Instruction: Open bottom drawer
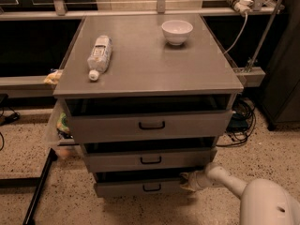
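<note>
Currently end effector sits at 3 o'clock edge of bottom drawer, grip state can't tell; I'd shift toward 9 o'clock onto handle, pull straight.

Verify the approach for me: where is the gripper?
Camera view: the gripper is low right, at the right end of the bottom drawer, beyond its handle.

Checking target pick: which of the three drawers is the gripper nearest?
The bottom drawer, the lowest, shallowest front. The gripper is at its right end, below the middle drawer and top drawer.
</note>
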